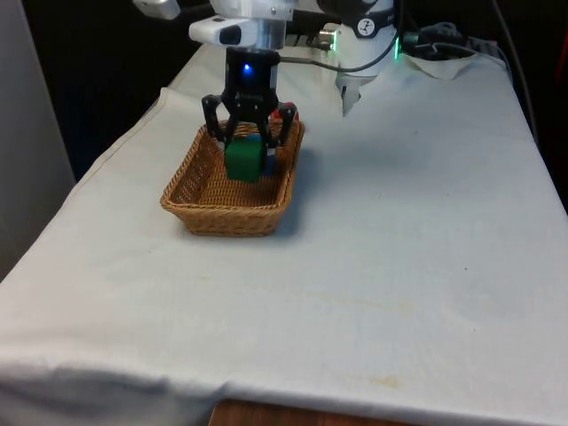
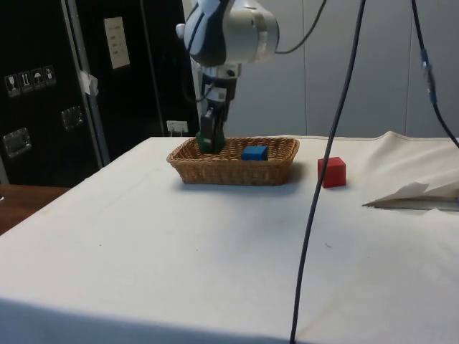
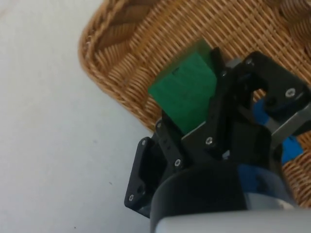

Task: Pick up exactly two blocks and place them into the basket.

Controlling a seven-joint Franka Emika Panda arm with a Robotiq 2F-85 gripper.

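Front view puts the gripper (image 1: 245, 135) over the wicker basket (image 1: 200, 182), its two black fingers clamped on a green block (image 1: 244, 160) that hangs within the basket's rim, toward the end farther from the robot. The basket sits on the white cloth (image 1: 399, 231) at the front view's left, well back from the near edge of the table. A bit of red shows just past the basket's far rim: the red block (image 1: 288, 111), mostly hidden there by the gripper.

From the side view the gripper (image 2: 209, 136) comes straight down into the end of the basket (image 2: 237, 170) nearer the dark cabinets, with the green block (image 2: 203, 140) a dark sliver between the fingers. A blue block (image 2: 254, 153) lies inside the basket, near its middle and apart from the green one. The red block (image 2: 332, 172) stands on the cloth just beside the basket's other end, outside it.

At the wrist, the green block (image 3: 187, 90) is pinched between the finger pads, held over the woven floor close to a corner of the basket (image 3: 116, 53); whether it touches the weave cannot be told. Blue shows behind the fingers (image 3: 221, 111)
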